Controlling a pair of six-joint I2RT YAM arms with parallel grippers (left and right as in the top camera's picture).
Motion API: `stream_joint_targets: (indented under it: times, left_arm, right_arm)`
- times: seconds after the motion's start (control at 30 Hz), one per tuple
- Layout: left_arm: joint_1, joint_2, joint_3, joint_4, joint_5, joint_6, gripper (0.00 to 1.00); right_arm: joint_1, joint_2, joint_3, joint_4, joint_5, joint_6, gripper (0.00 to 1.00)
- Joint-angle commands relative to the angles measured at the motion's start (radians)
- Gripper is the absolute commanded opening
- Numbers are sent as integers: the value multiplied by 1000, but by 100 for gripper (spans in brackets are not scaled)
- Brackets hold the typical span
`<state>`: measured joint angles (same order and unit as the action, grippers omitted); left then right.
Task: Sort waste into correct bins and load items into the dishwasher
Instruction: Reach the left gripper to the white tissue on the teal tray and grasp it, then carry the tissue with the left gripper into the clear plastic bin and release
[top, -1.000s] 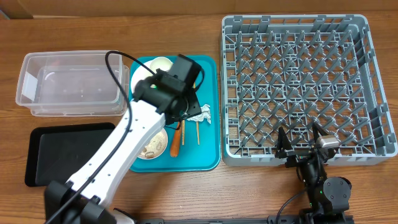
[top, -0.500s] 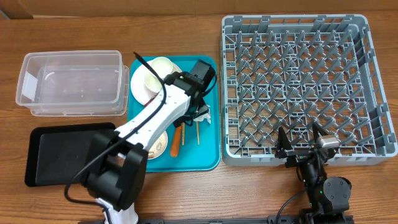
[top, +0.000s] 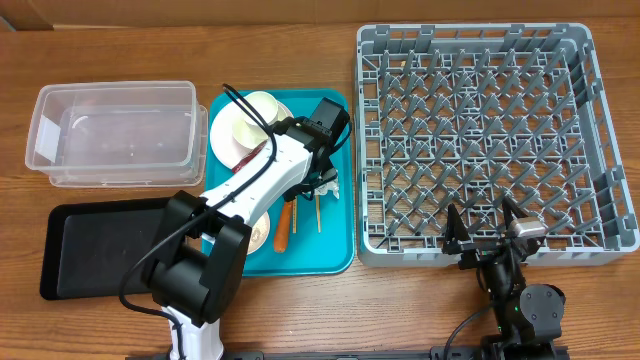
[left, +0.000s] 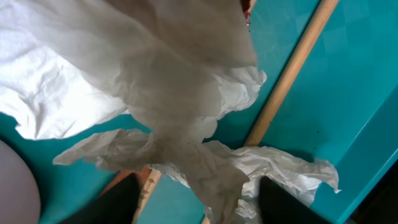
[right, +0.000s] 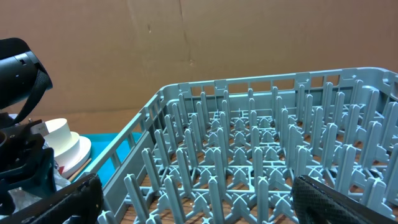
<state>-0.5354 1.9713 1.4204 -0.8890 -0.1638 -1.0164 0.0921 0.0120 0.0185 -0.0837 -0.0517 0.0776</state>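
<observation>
A crumpled white napkin (left: 155, 81) lies on the teal tray (top: 335, 240) and fills the left wrist view. My left gripper (left: 202, 205) is low over it, jaws apart, a fold of napkin hanging between the dark fingers (left: 118, 202) without being pinched. More of the napkin (left: 280, 171) lies by the right finger. A wooden chopstick (left: 292, 68) runs past the napkin. From above, the left gripper (top: 322, 176) covers most of the napkin (top: 331, 187). The carrot (top: 282, 228) lies nearer the front. My right gripper (right: 199, 199) stands open at the grey dish rack's (top: 480, 130) front edge.
A white plate (top: 228, 140) with a small cup (top: 258, 105) sits at the tray's back left, a bowl of food scraps (top: 256, 235) at its front left. The clear tub (top: 115, 135) and black tray (top: 90, 245) stand to the left.
The left wrist has come down low over the napkin, while the arm's elbow swung in toward the tray. The right arm has not moved.
</observation>
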Motion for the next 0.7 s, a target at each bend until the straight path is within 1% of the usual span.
stream_joint_targets:
  times: [0.0, 0.03, 0.13, 0.27, 0.47, 0.6, 0.67]
  left_arm:
    - [-2, 13, 16, 4, -31, -11, 40]
    - [-2, 13, 16, 4, -33, -11, 33]
    - [-2, 13, 16, 4, -43, -12, 17]
    - [-3, 13, 16, -5, -41, -12, 4]
    - [0, -9, 42, -66, -11, -12, 4]
    - [0, -50, 126, -133, -12, -11, 4]
    - [0, -72, 184, -166, -19, 22, 4]
  right_arm:
    - [-4, -9, -10, 3, 5, 2, 100]
    - [-4, -9, -10, 3, 5, 2, 100]
    - [-4, -9, -10, 3, 5, 2, 100]
    - [-4, -9, -10, 3, 5, 2, 100]
    - [-4, -9, -10, 3, 5, 2, 100]
    - [-4, -9, -10, 3, 5, 2, 100]
    - [-4, -9, -10, 3, 5, 2, 100]
